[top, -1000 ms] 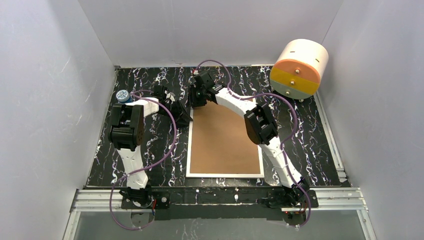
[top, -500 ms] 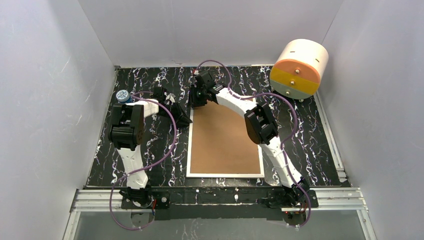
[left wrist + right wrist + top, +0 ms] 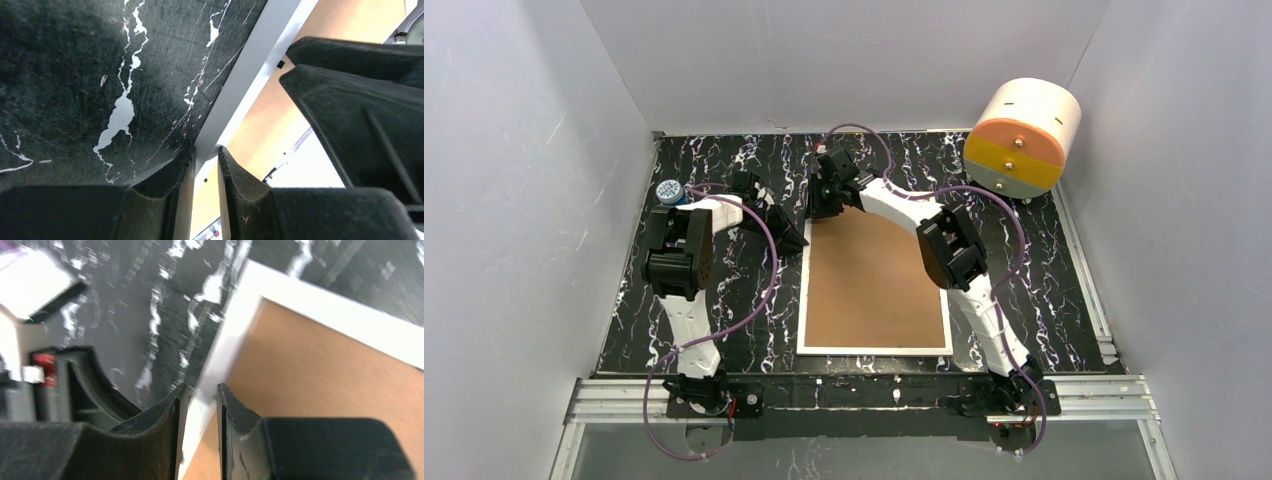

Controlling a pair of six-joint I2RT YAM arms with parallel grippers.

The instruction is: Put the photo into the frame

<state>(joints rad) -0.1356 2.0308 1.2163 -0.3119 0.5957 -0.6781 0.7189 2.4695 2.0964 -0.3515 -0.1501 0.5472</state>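
Observation:
The frame [image 3: 874,290] lies flat with its brown back up, white rim all round, in the middle of the black marbled table. My left gripper [image 3: 799,240] is at its left rim near the far corner. In the left wrist view the gripper [image 3: 206,152] has its jaws closed narrowly on the white rim [image 3: 255,55]. My right gripper [image 3: 824,208] is at the far left corner. In the blurred right wrist view this gripper [image 3: 200,387] has the white rim [image 3: 320,305] filling the slim gap between its fingers. The photo is out of view.
A white-and-orange drum [image 3: 1022,138] sits at the back right against the wall. A small blue-and-white round object [image 3: 669,191] lies at the back left. White walls enclose the table on three sides, and a metal rail [image 3: 864,395] runs along the front.
Both grippers have narrowed onto the frame's rim. The right arm has shifted slightly to the right at the far left corner. The frame lies where it was.

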